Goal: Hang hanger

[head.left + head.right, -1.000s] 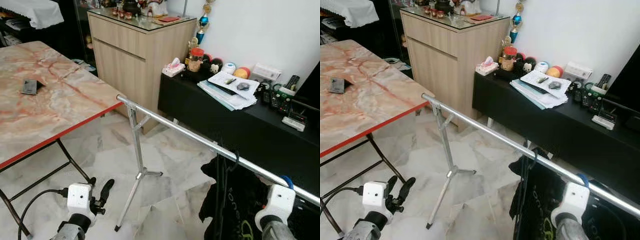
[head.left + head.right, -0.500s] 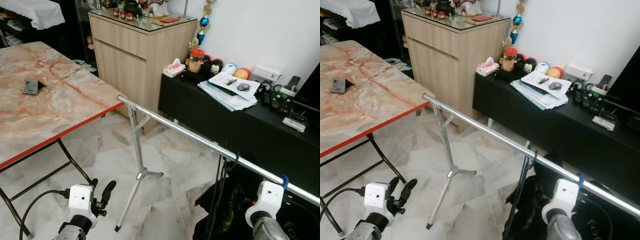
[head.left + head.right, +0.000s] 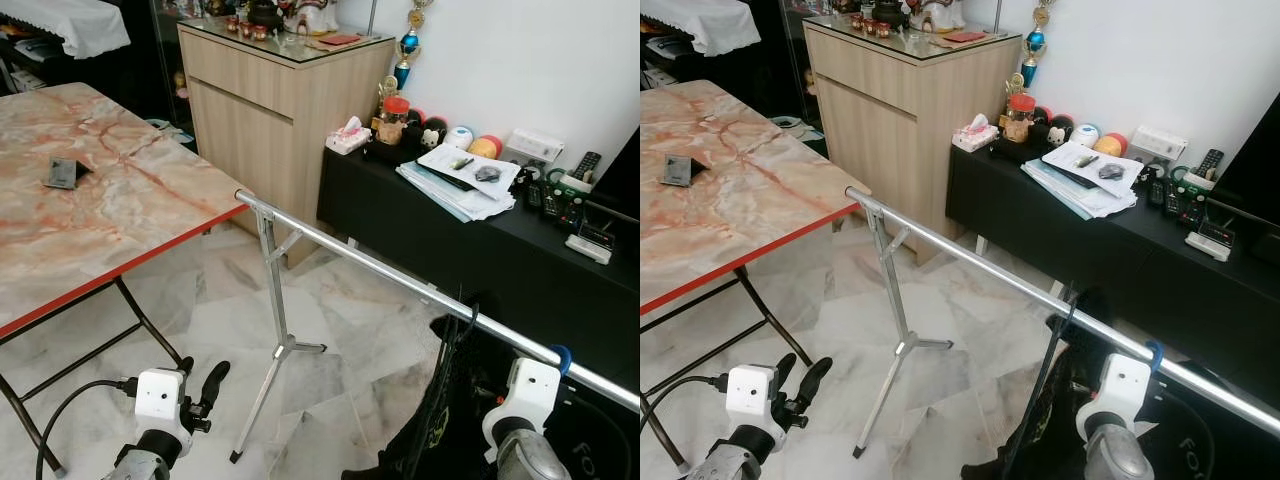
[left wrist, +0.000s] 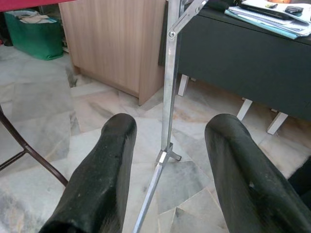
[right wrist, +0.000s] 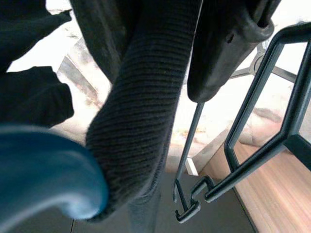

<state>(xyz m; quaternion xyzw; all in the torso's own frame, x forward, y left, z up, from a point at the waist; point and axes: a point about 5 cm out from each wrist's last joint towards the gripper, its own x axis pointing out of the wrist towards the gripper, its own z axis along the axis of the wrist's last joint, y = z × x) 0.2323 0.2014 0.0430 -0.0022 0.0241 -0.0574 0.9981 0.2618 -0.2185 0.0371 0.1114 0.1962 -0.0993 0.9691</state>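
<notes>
Over the marble floor [image 3: 330, 300] I saw the rail [image 3: 400, 282] carrying the hanger [image 3: 455, 340]; left end effector [image 4: 167, 179] gaped empty; right end effector's [image 5: 228, 43] grip I couldn't tell.

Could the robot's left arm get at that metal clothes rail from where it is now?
Probably yes: the left gripper hangs low with fingers apart, and only bare floor separates it from the rail and its stand.

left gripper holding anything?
No: the left gripper is open, with only floor and the rack's leg visible between its fingers.
</notes>
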